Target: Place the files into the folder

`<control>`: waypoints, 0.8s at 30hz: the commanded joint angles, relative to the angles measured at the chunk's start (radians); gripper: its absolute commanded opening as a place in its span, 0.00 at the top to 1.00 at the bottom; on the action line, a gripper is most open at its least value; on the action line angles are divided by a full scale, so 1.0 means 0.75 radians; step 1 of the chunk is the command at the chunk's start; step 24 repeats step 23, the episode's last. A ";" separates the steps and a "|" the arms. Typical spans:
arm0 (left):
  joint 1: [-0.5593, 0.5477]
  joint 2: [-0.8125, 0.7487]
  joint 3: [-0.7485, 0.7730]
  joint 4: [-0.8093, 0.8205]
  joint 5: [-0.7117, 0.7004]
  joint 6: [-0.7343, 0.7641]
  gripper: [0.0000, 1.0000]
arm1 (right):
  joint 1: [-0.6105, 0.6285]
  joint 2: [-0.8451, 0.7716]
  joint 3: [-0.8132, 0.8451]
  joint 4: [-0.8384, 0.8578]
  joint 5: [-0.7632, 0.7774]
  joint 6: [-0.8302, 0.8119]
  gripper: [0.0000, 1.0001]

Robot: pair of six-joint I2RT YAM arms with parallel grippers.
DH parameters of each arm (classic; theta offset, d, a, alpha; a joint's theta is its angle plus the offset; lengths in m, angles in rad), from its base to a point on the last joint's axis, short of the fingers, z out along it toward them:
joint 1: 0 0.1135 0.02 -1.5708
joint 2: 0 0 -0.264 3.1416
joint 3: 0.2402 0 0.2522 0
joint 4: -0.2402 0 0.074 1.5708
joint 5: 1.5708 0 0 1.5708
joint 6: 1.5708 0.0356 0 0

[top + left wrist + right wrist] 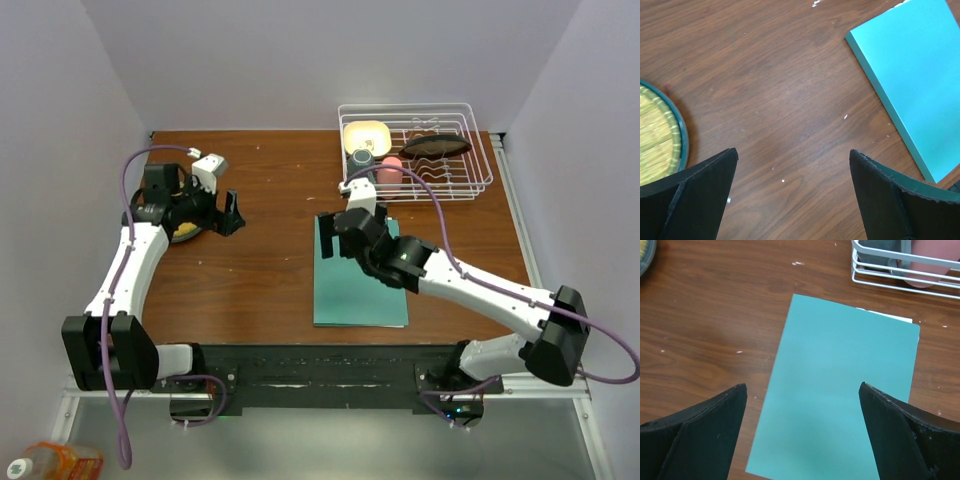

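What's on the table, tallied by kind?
Teal folder: 1
White paper peeking past the folder's far edge: 1 (number of sheets cannot be told)
Wire rack: 1
Items in the rack: 4 (yellow bowl, dark cup, pink item, dark flat item)
Green-rimmed round dish: 1
Total: 8

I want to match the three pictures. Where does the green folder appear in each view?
Top view: the folder lies at the centre, partly under the right arm.
Left wrist: upper right corner.
Right wrist: the middle, running to the bottom edge.
Shared landmark: the round yellow plate, at the left edge in both wrist views.
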 commanded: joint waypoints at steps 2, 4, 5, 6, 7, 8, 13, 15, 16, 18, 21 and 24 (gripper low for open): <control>0.000 -0.053 -0.099 0.222 0.117 -0.094 0.00 | -0.357 0.055 -0.047 0.166 -0.485 -0.132 0.01; 0.000 -0.061 -0.116 0.287 0.132 -0.113 0.00 | -0.459 0.026 -0.098 0.288 -0.674 -0.112 0.01; 0.000 -0.067 -0.132 0.304 0.136 -0.131 0.00 | -0.547 0.018 -0.141 0.321 -0.714 -0.102 0.01; 0.000 -0.069 -0.144 0.334 0.136 -0.135 0.00 | -0.588 0.010 -0.159 0.350 -0.743 -0.081 0.01; 0.000 -0.069 -0.161 0.353 0.116 -0.139 0.00 | -0.625 -0.001 -0.174 0.356 -0.786 -0.079 0.01; 0.000 -0.067 -0.175 0.359 0.105 -0.146 0.00 | -0.664 -0.015 -0.200 0.358 -0.804 -0.077 0.01; 0.000 -0.078 -0.216 0.351 0.065 -0.156 0.00 | -0.666 -0.199 -0.335 0.360 -0.711 -0.153 0.01; 0.000 -0.090 -0.232 0.359 0.048 -0.172 0.00 | -0.677 -0.268 -0.388 0.346 -0.674 -0.161 0.01; 0.000 -0.092 -0.236 0.359 0.032 -0.180 0.00 | -0.683 -0.285 -0.401 0.340 -0.666 -0.165 0.01; 0.000 -0.092 -0.249 0.357 0.021 -0.221 0.00 | -0.683 -0.309 -0.429 0.334 -0.667 -0.161 0.01; 0.000 -0.096 -0.273 0.361 0.015 -0.236 0.00 | -0.683 -0.295 -0.423 0.321 -0.666 -0.151 0.01; 0.000 -0.114 -0.288 0.398 -0.019 -0.244 0.00 | -0.685 -0.289 -0.423 0.319 -0.665 -0.151 0.01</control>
